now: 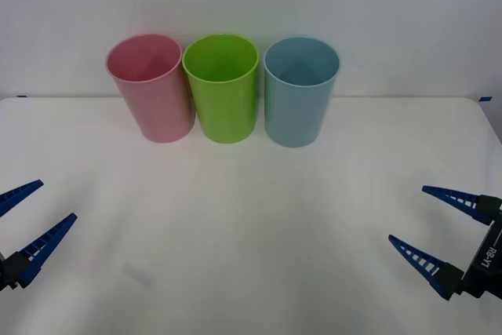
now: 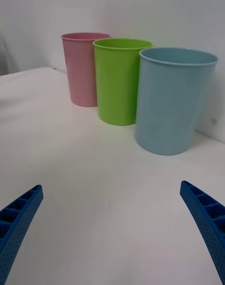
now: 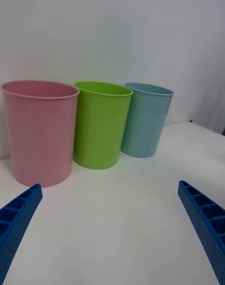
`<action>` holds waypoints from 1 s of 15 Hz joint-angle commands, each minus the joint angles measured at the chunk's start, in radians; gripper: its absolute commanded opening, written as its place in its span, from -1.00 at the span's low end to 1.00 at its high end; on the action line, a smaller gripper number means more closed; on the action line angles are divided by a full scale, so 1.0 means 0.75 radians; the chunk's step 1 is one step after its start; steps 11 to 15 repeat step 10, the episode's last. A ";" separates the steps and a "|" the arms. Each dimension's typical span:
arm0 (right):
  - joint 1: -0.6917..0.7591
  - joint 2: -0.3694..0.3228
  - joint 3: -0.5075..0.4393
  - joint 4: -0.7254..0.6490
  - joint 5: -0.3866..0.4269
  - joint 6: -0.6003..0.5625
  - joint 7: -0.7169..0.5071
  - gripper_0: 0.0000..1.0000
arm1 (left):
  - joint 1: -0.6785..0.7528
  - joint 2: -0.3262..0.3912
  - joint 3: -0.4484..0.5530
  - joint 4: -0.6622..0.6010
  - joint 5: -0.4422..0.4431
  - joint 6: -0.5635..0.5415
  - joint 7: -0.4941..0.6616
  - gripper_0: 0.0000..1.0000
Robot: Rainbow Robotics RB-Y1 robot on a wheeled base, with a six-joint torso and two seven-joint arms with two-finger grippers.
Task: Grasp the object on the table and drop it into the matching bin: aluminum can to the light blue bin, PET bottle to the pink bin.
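Front view: I hold left gripper [image 1: 27, 213] and right gripper [image 1: 435, 225] spread, released, raised at the table [image 1: 251, 256] edges. Can location: cannot tell; possibly already inside the light blue bin [image 1: 300, 92].

1. We see three upright bins in a row at the far side of the table [image 1: 251, 233]: the pink bin [image 1: 150, 88], the lime green bin [image 1: 222, 88], the light blue bin [image 1: 300, 92].
2. Their rims sit so close that we find no passage between them.
3. We find bare surface in front of the row, out to the left gripper [image 1: 23, 211] and right gripper [image 1: 427, 221], both spread wide at the near corners.
4. All three bin mouths are uncovered from above.
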 commanded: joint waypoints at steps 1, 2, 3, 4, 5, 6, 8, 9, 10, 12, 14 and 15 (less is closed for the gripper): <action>0.042 0.001 -0.015 -0.001 0.000 -0.013 0.024 1.00 | 0.000 0.000 0.000 0.000 0.000 0.000 0.000 1.00; 0.052 -0.001 -0.018 -0.001 0.000 -0.015 0.028 1.00 | 0.000 0.000 0.000 0.000 0.000 0.000 0.000 1.00; 0.065 -0.001 -0.022 -0.001 0.000 -0.017 0.034 1.00 | 0.000 0.000 0.000 0.000 0.000 0.000 0.000 1.00; 0.075 -0.001 -0.022 -0.001 0.000 -0.017 0.036 1.00 | 0.000 0.000 0.000 0.000 0.000 0.000 0.000 1.00; 0.077 -0.001 -0.022 -0.001 0.000 -0.023 0.038 1.00 | 0.000 0.000 0.000 0.000 0.000 0.000 0.000 1.00; 0.077 0.001 -0.022 -0.001 0.000 -0.029 0.040 1.00 | 0.000 0.000 0.000 0.000 0.000 0.000 0.000 1.00; 0.079 -0.001 -0.018 -0.001 0.000 -0.033 0.043 1.00 | 0.000 0.000 0.000 0.000 0.000 0.000 0.000 1.00; 0.079 -0.001 -0.018 -0.001 0.000 -0.033 0.043 1.00 | 0.000 0.000 0.000 0.000 0.000 0.000 0.000 1.00; 0.079 -0.001 -0.018 -0.001 0.000 -0.033 0.043 1.00 | 0.000 0.000 0.000 0.000 0.000 0.000 0.000 1.00; 0.079 -0.001 -0.018 -0.001 0.000 -0.033 0.043 1.00 | 0.000 0.000 0.000 0.000 0.000 0.000 0.000 1.00; 0.079 -0.001 -0.018 -0.001 0.000 -0.033 0.043 1.00 | 0.000 0.000 0.000 0.000 0.000 0.000 0.000 1.00; 0.079 -0.001 -0.018 -0.001 0.000 -0.033 0.043 1.00 | 0.000 0.000 0.000 0.000 0.000 0.000 0.000 1.00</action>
